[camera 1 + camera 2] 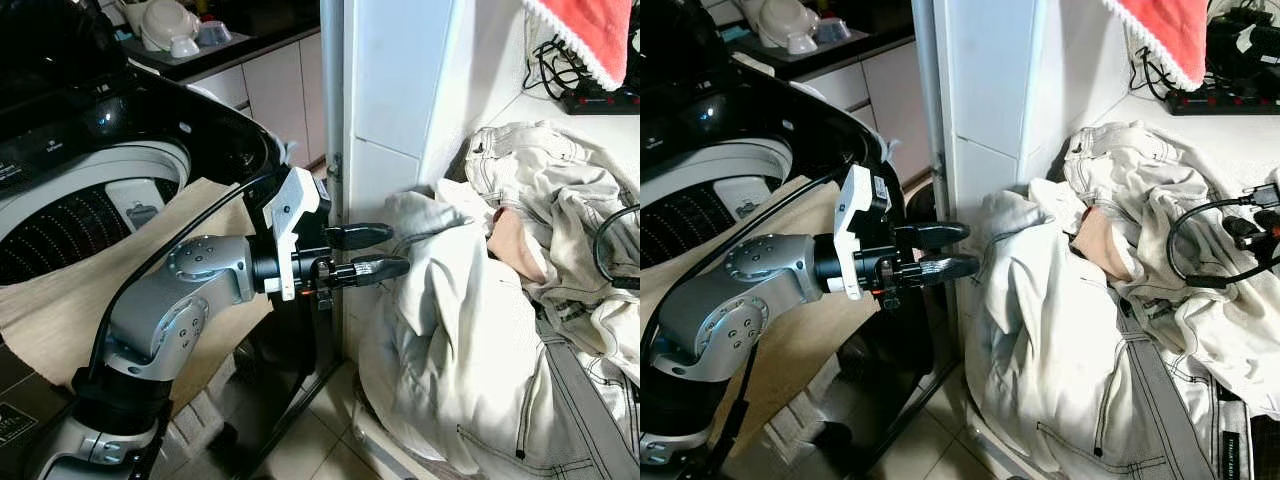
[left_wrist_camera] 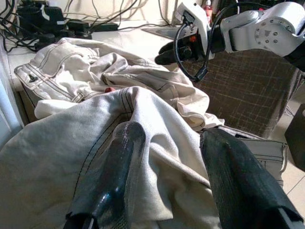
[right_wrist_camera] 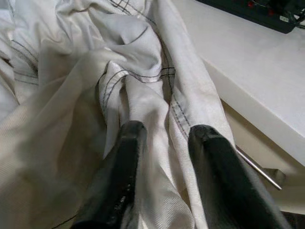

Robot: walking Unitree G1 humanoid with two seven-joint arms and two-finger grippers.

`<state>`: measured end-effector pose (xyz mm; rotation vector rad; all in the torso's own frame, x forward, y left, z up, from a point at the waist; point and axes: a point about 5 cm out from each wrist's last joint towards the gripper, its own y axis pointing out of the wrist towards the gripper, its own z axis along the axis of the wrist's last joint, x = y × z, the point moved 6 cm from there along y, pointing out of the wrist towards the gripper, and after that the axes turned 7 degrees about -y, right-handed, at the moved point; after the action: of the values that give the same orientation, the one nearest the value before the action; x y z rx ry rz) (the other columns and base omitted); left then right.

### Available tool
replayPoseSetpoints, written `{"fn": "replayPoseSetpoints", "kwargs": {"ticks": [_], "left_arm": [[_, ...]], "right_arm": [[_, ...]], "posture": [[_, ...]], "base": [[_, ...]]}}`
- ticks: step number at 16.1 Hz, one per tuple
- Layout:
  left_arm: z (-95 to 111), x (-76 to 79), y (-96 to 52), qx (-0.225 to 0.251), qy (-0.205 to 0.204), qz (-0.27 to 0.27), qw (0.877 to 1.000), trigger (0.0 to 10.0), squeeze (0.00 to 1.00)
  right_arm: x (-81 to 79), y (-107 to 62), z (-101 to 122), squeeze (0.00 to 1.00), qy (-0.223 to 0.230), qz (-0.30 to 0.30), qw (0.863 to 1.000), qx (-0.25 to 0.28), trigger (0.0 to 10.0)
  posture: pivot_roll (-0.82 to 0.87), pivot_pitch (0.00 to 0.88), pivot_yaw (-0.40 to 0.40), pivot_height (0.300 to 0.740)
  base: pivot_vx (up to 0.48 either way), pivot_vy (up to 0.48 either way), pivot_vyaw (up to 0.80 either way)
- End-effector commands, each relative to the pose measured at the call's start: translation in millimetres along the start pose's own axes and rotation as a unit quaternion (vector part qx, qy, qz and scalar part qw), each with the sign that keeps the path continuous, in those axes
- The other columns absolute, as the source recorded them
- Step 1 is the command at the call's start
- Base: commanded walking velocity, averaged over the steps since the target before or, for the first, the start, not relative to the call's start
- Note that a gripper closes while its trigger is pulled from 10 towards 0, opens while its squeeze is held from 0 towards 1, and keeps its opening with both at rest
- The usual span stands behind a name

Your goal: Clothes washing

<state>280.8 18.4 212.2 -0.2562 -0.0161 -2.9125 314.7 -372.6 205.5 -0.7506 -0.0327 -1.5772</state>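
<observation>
**Both grippers at the laundry pile, washer waiting behind**

Nearest to me, the left gripper (image 1: 375,252) reaches out from my left arm toward 3 o'clock. Its fingers (image 2: 116,176) are parted and sit at the near edge of the cream clothes (image 1: 470,330), with nothing between them yet. I judge nothing is clamped yet. I hold it level because the pile slumps off the tabletop (image 1: 1230,125) there, so a sideways pinch should catch a fold.

Further in, the right gripper (image 3: 159,157) has its fingers (image 3: 125,162) parted over a seamed ridge of the same clothes. They hover just above the cloth, not closed on it.

The clothes spread from 4 o'clock up to 2 o'clock, draped over the tabletop edge beside the white pillar (image 1: 395,100).

At 10 o'clock the washing machine (image 1: 90,190) stands with its drum open, a tan cloth (image 1: 55,290) over its rim, presumably so a lifted garment can swing straight across.

At 1 o'clock, cables and a power strip (image 1: 600,100) lie past the pile, a snag risk.
</observation>
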Motion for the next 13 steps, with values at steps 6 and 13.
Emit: {"fn": "replayPoseSetpoints", "kwargs": {"ticks": [6,13], "left_arm": [[-0.8,-1.7,-3.1,-0.015,0.004,0.001,1.000,10.0,0.00],[-0.8,-0.8,-3.6,-0.018,0.004,-0.002,1.000,10.0,0.00]], "right_arm": [[-2.5,3.3,2.9,1.00,-0.012,0.008,1.000,-0.017,10.0],[-19.3,27.4,-32.1,0.00,0.062,0.030,0.997,-0.048,10.0]], "posture": [[-0.20,0.000,0.065,0.740],[-0.19,0.000,0.068,0.740]], "base": [[0.000,0.000,0.00],[0.000,0.000,0.00]]}}
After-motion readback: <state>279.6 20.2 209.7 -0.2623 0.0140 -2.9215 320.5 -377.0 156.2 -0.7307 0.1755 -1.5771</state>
